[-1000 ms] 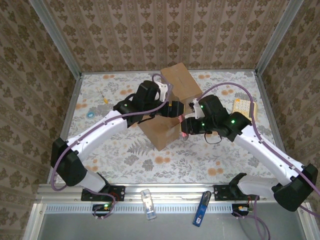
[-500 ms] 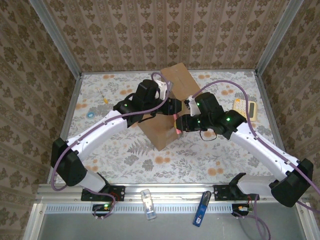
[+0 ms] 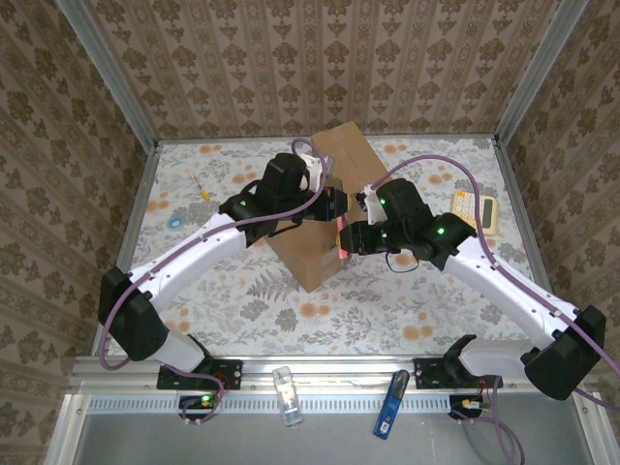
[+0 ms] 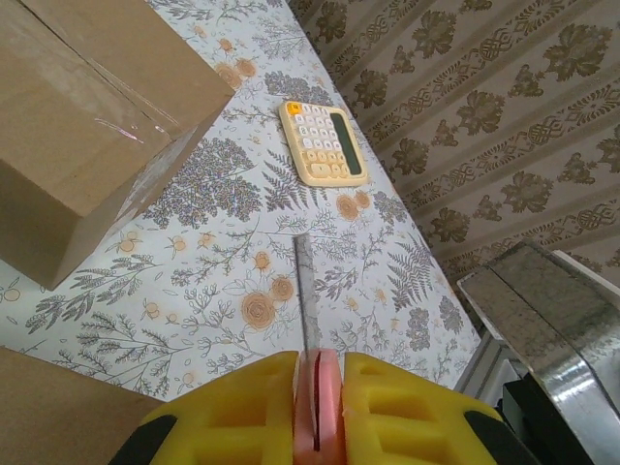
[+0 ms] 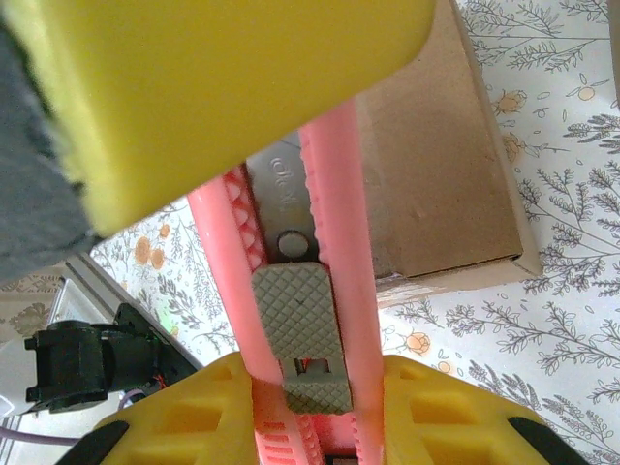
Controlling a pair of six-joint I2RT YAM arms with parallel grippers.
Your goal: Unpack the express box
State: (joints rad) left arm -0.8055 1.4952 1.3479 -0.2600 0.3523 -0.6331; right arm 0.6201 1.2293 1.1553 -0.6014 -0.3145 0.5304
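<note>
The brown cardboard express box (image 3: pixel 341 160) lies taped shut in the middle of the table, also seen as a box (image 4: pixel 77 107) at the upper left and a box (image 5: pixel 436 184) behind the knife. A pink utility knife (image 3: pixel 342 239) hangs over its right side, held by both arms. My left gripper (image 4: pixel 319 363) is shut on the knife's front end, and the bare blade (image 4: pixel 305 291) sticks out past the yellow fingers. My right gripper (image 5: pixel 305 373) is shut on the knife handle (image 5: pixel 339 223), just below its grey slider (image 5: pixel 300 329). In the top view the left gripper (image 3: pixel 334 205) and right gripper (image 3: pixel 351 237) nearly touch.
A cream calculator (image 3: pixel 474 209) lies at the right, near the wall, seen as a calculator (image 4: pixel 323 142) beyond the blade. A small yellow item (image 3: pixel 201 189) and a blue item (image 3: pixel 175 222) lie at the far left. Two small tools (image 3: pixel 284 392) sit on the front rail.
My left gripper has closed onto the knife's front end. The right arm, with the knife in it, has shifted a little left toward the box.
</note>
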